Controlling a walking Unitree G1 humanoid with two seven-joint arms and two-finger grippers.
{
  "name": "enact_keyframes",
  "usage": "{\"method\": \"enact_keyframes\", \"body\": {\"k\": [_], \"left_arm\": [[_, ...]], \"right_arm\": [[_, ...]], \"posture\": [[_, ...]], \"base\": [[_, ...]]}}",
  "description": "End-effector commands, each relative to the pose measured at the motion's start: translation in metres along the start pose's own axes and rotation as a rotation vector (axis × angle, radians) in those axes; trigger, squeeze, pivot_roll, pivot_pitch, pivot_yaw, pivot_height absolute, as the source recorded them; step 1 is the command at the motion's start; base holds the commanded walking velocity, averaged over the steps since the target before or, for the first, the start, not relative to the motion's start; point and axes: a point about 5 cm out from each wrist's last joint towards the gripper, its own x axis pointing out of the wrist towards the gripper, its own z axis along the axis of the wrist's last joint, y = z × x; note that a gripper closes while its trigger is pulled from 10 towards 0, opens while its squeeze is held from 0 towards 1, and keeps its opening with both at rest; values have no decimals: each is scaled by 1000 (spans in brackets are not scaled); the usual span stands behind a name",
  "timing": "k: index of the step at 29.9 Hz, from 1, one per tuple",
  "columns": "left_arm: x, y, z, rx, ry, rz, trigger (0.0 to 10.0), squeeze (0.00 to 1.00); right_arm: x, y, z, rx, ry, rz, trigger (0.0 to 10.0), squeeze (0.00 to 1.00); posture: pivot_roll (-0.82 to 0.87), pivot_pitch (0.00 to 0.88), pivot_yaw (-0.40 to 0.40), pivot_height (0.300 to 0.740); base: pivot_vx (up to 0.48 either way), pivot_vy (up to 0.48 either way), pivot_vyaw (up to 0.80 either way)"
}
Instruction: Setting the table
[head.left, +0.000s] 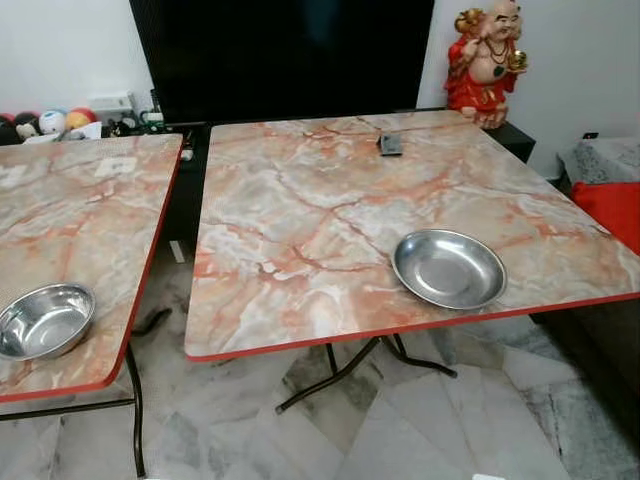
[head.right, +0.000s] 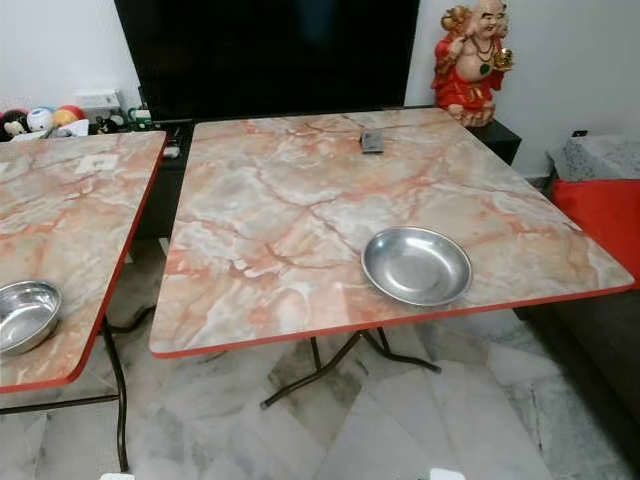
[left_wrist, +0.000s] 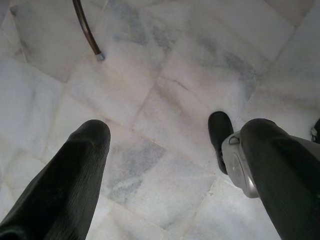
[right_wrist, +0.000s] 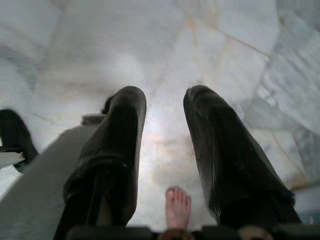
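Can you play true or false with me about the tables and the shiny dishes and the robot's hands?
1. The shallow steel plate sits on the right-hand table, near its front edge. True.
2. The deeper steel bowl is on that same table. False: it is on the left-hand table.
3. The left gripper is holding a spoon. False: its fingers are apart, with only marble floor between them.
4. A red and gold statue stands behind the right-hand table. True.
5. The right gripper is open. True.
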Motion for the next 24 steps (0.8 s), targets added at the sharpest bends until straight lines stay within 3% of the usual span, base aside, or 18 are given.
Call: {"method": "enact_keyframes", "body": {"k": [1, 10, 14, 22, 24], "left_arm": [[-2, 3, -8, -10, 39, 10, 10000, 0], [-2, 7, -8, -27, 43, 5, 10000, 0], [-3, 6, -10, -40, 44, -4, 10000, 0], [-3, 4, -13, -52, 57, -8, 10000, 0], [-2, 2, -12, -52, 58, -12, 10000, 0]], "right_arm": [[0, 4, 3, -22, -20, 34, 10000, 0], [1, 2, 8, 0, -51, 45, 10000, 0], [1, 3, 11, -36, -69, 67, 10000, 0], [1, -1, 5, -1, -54, 70, 10000, 0], [0, 3, 0, 15, -32, 92, 10000, 0]], "posture": [[-38, 1, 21, 740], [-48, 0, 31, 740], [-44, 0, 30, 740], [-45, 0, 16, 740], [-45, 0, 11, 740]], "base": [[0, 0, 0], [0, 0, 0], [0, 0, 744], [0, 0, 784], [0, 0, 0]]}}
